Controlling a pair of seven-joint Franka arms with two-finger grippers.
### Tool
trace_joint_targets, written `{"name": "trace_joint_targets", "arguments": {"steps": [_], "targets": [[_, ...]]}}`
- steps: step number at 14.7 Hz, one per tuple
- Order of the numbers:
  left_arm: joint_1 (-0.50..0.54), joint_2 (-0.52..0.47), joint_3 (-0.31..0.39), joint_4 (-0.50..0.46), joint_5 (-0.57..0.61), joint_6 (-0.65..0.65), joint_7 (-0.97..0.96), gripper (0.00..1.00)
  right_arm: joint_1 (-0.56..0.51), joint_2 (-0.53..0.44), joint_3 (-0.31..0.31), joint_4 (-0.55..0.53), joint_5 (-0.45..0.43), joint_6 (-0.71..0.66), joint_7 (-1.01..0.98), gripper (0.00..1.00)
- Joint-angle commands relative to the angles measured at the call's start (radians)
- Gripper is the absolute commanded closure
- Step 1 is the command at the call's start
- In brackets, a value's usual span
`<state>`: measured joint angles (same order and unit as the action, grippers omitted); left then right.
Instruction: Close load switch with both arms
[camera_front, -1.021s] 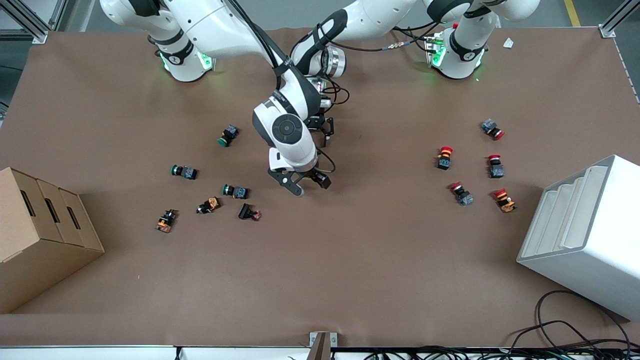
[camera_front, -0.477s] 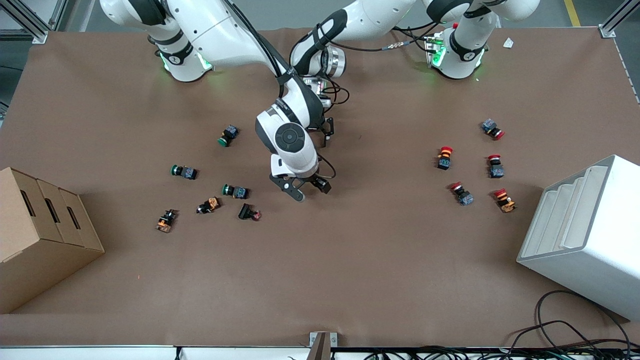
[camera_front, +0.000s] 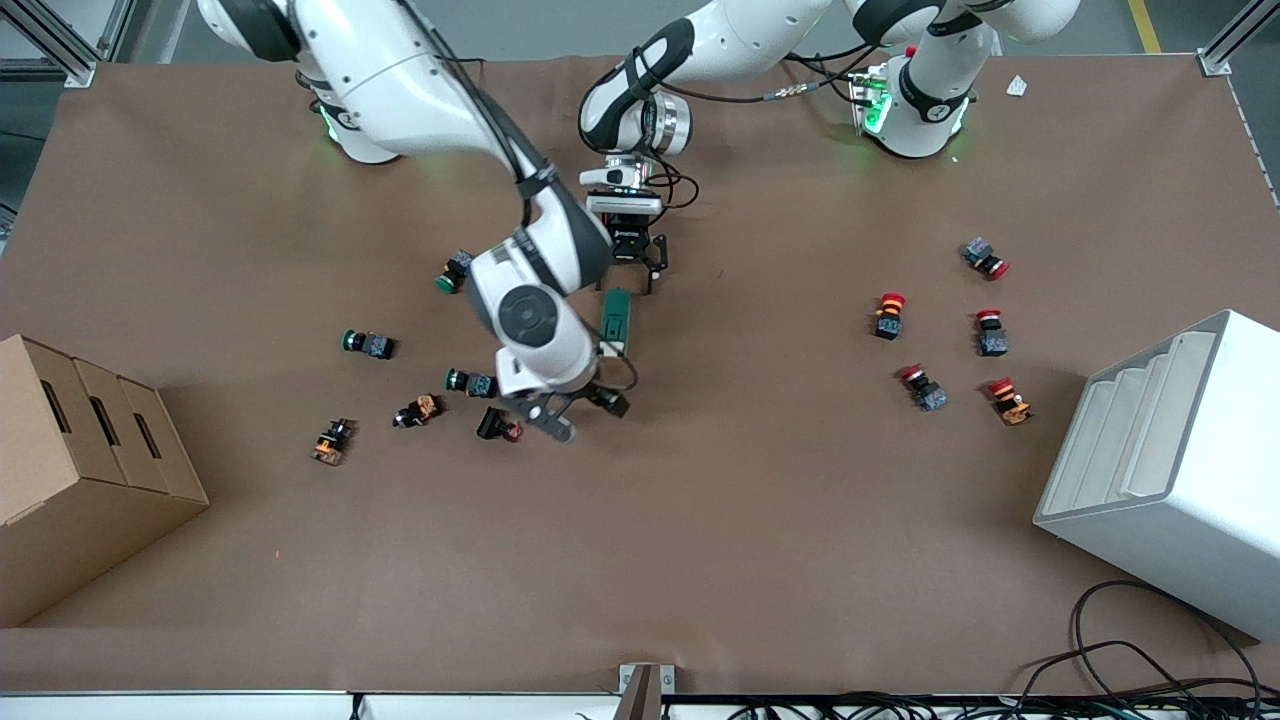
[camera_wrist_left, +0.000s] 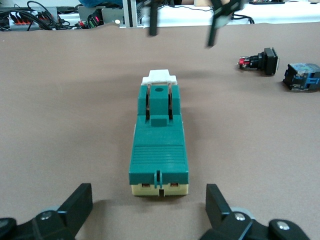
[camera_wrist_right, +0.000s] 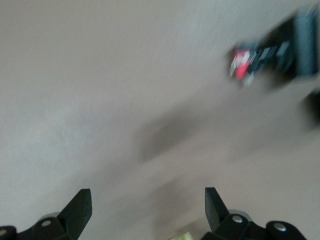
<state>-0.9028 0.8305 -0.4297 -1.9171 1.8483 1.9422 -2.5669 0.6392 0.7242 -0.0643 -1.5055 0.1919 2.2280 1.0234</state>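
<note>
Centrally on the brown table (camera_front: 760, 520), the dark-green load switch (camera_front: 616, 320) lies flat and free of both arms, its cream-white lever piece (camera_wrist_left: 159, 77) at the end toward the front camera. Just past its other end, toward the robots' bases, the left gripper (camera_front: 636, 262) sits low with its fingers (camera_wrist_left: 79, 205) spread wide apart, the switch lying near them but not between them and untouched in the left wrist view. Beside the switch, the right gripper (camera_front: 580, 414) hangs over bare table with its fingers (camera_wrist_right: 80, 207) likewise parted and holding nothing. Next to it lies a black push-button with a red tip (camera_front: 497, 426), among a scatter of green-capped push-buttons (camera_front: 470, 382) toward the right arm's end, where a cardboard box (camera_front: 80, 470) stands. Red-capped push-buttons (camera_front: 889, 313) cluster toward the left arm's end, near a white tiered bin (camera_front: 1170, 470).
</note>
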Motion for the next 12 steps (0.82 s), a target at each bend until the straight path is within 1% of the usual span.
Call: {"name": "trace_joint_targets", "arguments": {"steps": [1, 2, 4, 6, 8, 10, 12], "targets": [[-0.010, 0.015, -0.015, 0.033, -0.067, 0.003, 0.037, 0.00, -0.114, -0.112, 0.017, -0.015, 0.003, -0.149, -0.190, 0.00], [-0.010, 0.012, -0.020, 0.035, -0.078, 0.003, 0.037, 0.00, -0.145, -0.149, 0.014, -0.016, -0.008, -0.219, -0.271, 0.00], [-0.007, 0.006, -0.024, 0.036, -0.083, 0.003, 0.037, 0.00, -0.203, -0.213, -0.011, -0.016, -0.060, -0.336, -0.412, 0.00], [-0.001, -0.019, -0.027, 0.035, -0.113, 0.003, 0.060, 0.00, -0.266, -0.279, -0.014, -0.016, -0.090, -0.436, -0.556, 0.00], [0.004, -0.065, -0.032, 0.050, -0.211, 0.003, 0.155, 0.00, -0.331, -0.334, -0.014, -0.015, -0.136, -0.525, -0.659, 0.00], [0.002, -0.111, -0.031, 0.084, -0.349, 0.003, 0.268, 0.00, -0.389, -0.388, -0.014, -0.015, -0.205, -0.599, -0.764, 0.00], [0.002, -0.117, -0.031, 0.146, -0.432, 0.003, 0.348, 0.00, -0.461, -0.442, -0.014, -0.013, -0.218, -0.671, -0.892, 0.00]]}}
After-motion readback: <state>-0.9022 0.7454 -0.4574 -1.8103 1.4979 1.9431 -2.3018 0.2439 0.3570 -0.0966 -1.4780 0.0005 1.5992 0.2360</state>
